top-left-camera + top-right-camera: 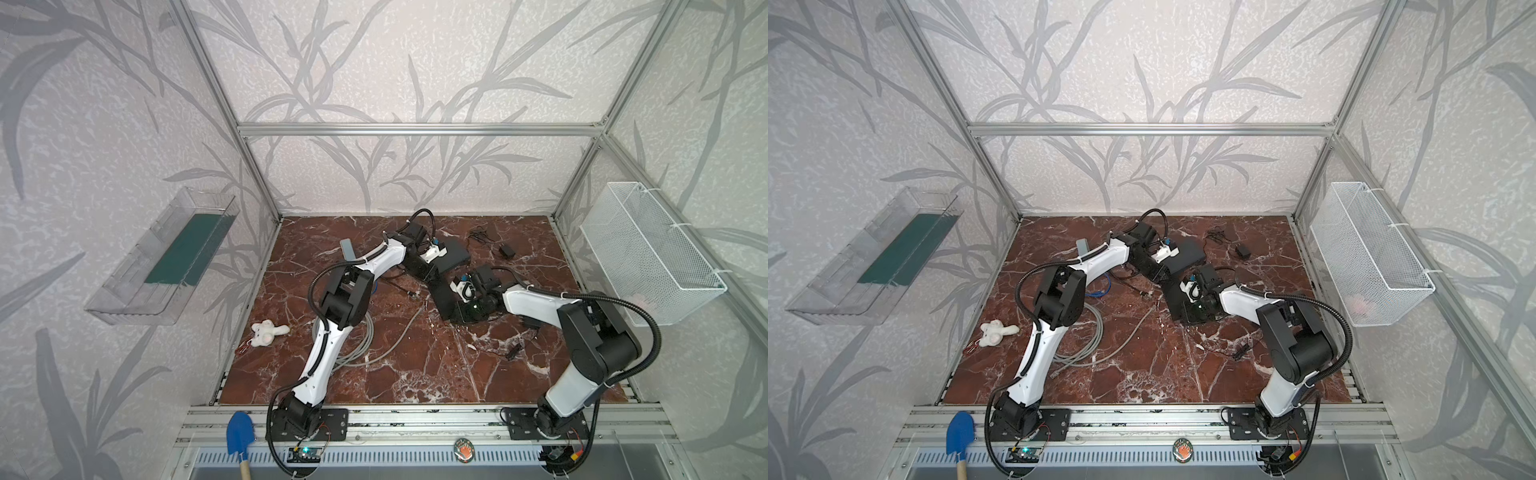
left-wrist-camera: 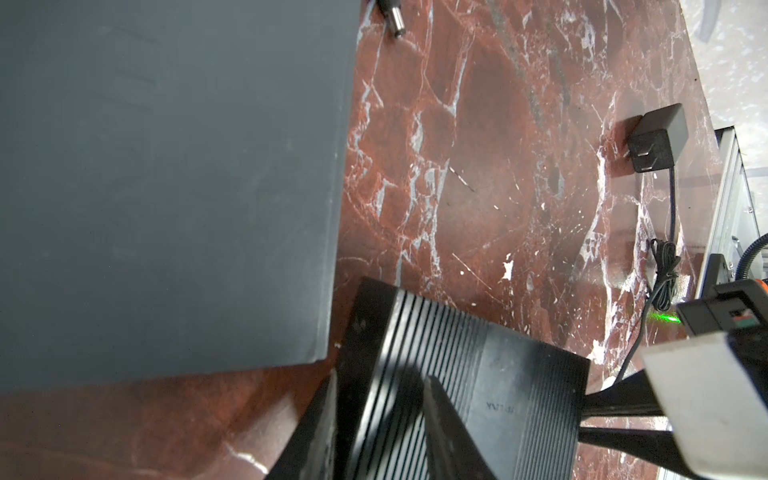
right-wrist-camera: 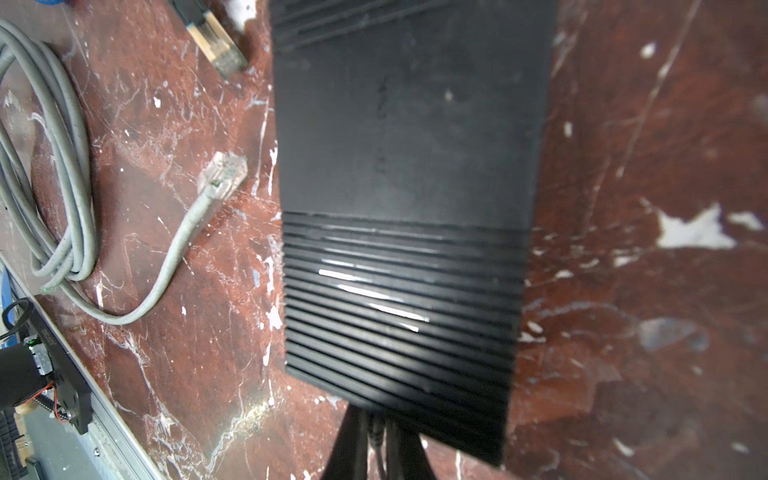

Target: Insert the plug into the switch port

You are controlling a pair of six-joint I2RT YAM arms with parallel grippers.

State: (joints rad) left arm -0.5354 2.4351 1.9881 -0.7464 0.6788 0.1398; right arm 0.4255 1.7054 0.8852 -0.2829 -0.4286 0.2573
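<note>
Two arms work over the marble counter (image 1: 415, 374), each with one pincer. There is one ribbed black switch (image 3: 407, 145), lying near the middle of the counter in both top views. The left pincer (image 2: 380, 378) is clamped on one end of it, one finger against its side wall and the other over its ribbed top. The right pincer (image 3: 374, 419) is at the opposite end, its fingers almost together on a thin dark plug (image 3: 376, 434) that sits right at the switch's edge; whether the plug is in a port cannot be told. One flat dark box (image 2: 166, 166) lies just beside the switch. Three network cables lie loose: a grey cable (image 3: 183, 232) coiled with a clear connector (image 3: 222, 176), a black cable with a gold-tipped connector (image 3: 216, 41), and a blue cable (image 1: 1102, 291). One black power adapter (image 2: 660, 137) rests near the back of the counter with its thin lead bundled, and one loose barrel connector (image 2: 392, 18) lies beside the flat box. One white plush toy (image 1: 268, 332) is at the counter's left edge, and one blue trowel (image 1: 240, 432) is on the front rail. Two containers hang on the walls: a clear bin (image 1: 124, 299) holding a green sheet (image 1: 183, 253), and a white wire basket (image 1: 648, 249) with something pale pink (image 1: 1360, 305) in it, too blurred to name
</note>
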